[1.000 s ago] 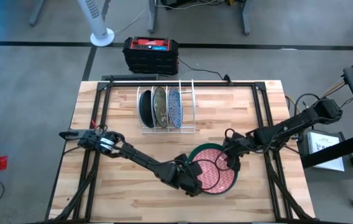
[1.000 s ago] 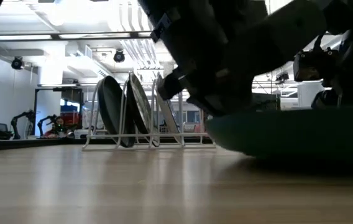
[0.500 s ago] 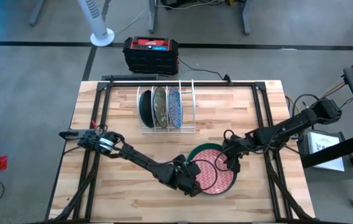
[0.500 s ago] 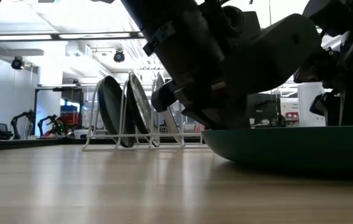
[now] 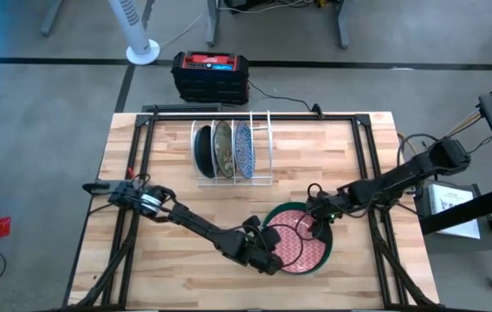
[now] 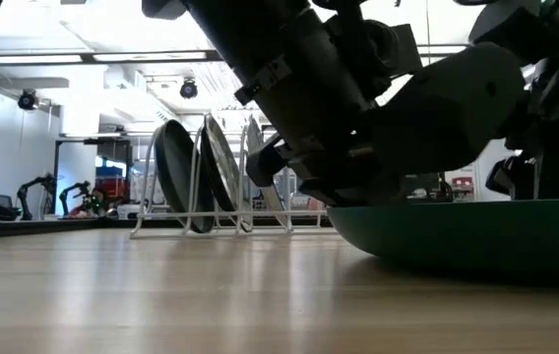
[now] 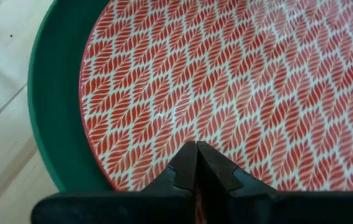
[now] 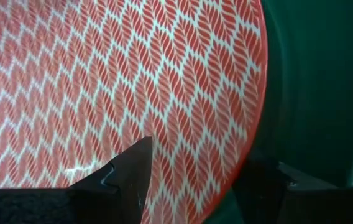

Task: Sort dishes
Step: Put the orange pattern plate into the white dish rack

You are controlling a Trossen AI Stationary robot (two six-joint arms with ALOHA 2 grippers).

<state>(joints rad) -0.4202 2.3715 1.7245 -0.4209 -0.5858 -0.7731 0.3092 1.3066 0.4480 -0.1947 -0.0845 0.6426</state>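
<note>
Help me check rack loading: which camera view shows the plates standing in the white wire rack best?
The high view: three plates stand side by side in the rack's left slots, right slots unfilled. The low view shows them edge-on, partly behind an arm. Both wrist views show only the red-patterned plate on the green one.

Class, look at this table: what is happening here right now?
A two-armed robot is sorting plates. Three plates stand upright in the white wire rack. The red-and-white patterned plate lies on the green plate on the wooden table. The left gripper, shut, rests at the patterned plate's near edge. The right gripper, open, straddles its opposite rim, one finger over the pattern and one outside, not yet closed.
</note>
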